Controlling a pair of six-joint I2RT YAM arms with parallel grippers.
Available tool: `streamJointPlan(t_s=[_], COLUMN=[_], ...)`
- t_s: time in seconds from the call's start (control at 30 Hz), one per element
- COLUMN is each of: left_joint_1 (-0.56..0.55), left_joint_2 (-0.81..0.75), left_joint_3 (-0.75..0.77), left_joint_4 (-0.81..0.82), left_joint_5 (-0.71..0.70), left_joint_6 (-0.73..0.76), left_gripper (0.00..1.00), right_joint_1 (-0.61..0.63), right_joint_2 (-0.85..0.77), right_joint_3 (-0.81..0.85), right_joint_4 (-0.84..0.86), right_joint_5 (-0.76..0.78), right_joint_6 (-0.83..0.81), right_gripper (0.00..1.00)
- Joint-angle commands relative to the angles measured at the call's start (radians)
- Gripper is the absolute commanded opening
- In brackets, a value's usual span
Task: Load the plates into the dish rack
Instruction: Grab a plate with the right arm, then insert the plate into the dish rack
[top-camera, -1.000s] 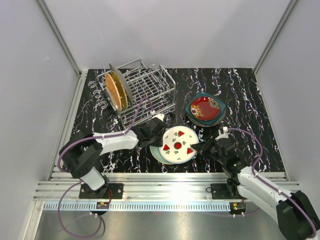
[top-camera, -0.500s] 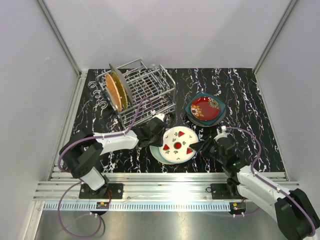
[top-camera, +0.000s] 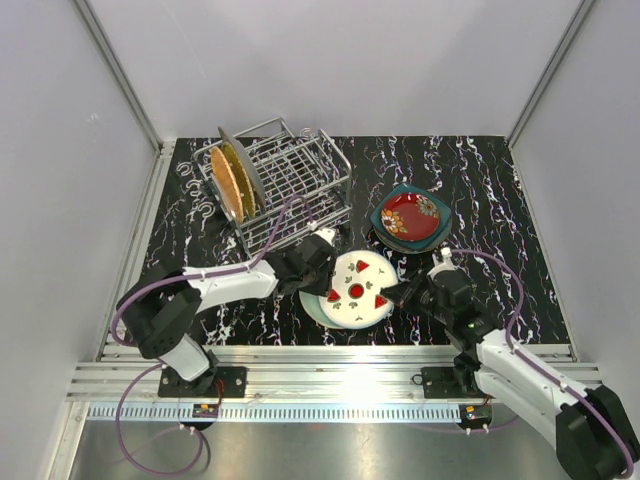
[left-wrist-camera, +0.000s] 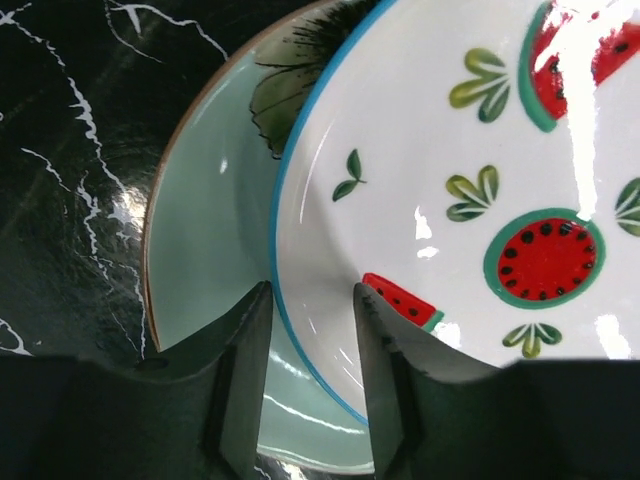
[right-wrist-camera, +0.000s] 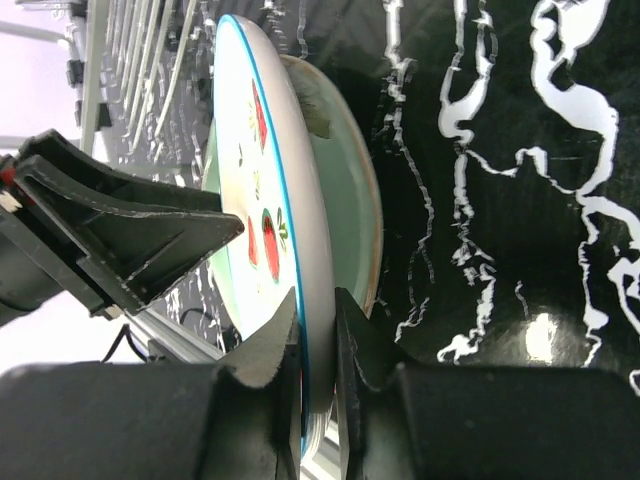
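Noted a round white plate (top-camera: 355, 290) (blue rim, red watermelon slices, green leaves) near the middle of the table (top-camera: 480, 180), overlapping a pale green plate (top-camera: 312, 305) beneath it. Found its 3 o'clock edge tilted up off the pale green plate and pinched between the fingers of the right gripper (right-wrist-camera: 315, 335). Found the left gripper (left-wrist-camera: 310, 310) released at the 9 o'clock edge, fingers astride the blue rim with a gap showing. Located the dish rack (top-camera: 290, 185) at 11 o'clock from the white plate, with an orange plate (top-camera: 230, 185) and a grey plate (top-camera: 248, 180) standing on edge at its left end. Located a red plate (top-camera: 410, 215) on a dark teal plate (top-camera: 384, 226) at 2 o'clock.
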Motion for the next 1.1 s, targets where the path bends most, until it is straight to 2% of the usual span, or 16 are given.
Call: streamJointPlan(t_s=[0.0, 0.2, 0.37, 0.43, 0.57, 0.7, 1.0, 1.07], left_joint_1=[-0.011, -0.013, -0.013, -0.011, -0.011, -0.011, -0.002, 0.054], left_joint_2=[-0.087, -0.250, -0.382, -0.441, -0.543, -0.650, -0.797, -0.811], left_joint_3=[0.084, 0.108, 0.216, 0.266, 0.358, 0.424, 0.420, 0.388], left_joint_4=[-0.030, -0.059, -0.162, -0.208, -0.286, -0.311, -0.354, -0.337], left_joint_5=[0.017, 0.039, 0.037, 0.022, -0.030, -0.088, -0.447, -0.515], left_joint_6=[0.046, 0.107, 0.175, 0.192, 0.265, 0.360, 0.540, 0.574], left_gripper=[0.46, 0.62, 0.80, 0.84, 0.94, 0.96, 0.99, 0.99], right_joint_1=[0.007, 0.007, 0.007, 0.007, 0.007, 0.007, 0.007, 0.007], right_joint_2=[-0.099, -0.183, -0.231, -0.246, -0.278, -0.206, 0.005, 0.069], right_joint_3=[0.101, 0.164, 0.268, 0.319, 0.405, 0.531, 0.818, 0.902], right_joint_4=[0.023, -0.109, -0.269, -0.330, -0.346, -0.366, -0.327, -0.308], right_joint_5=[-0.023, 0.013, 0.066, 0.111, 0.150, 0.168, 0.168, 0.164], right_joint_6=[-0.019, -0.048, -0.145, -0.166, -0.221, -0.303, -0.427, -0.435], right_gripper=[0.00, 0.00, 0.00, 0.00, 0.00, 0.00, 0.00, 0.00])
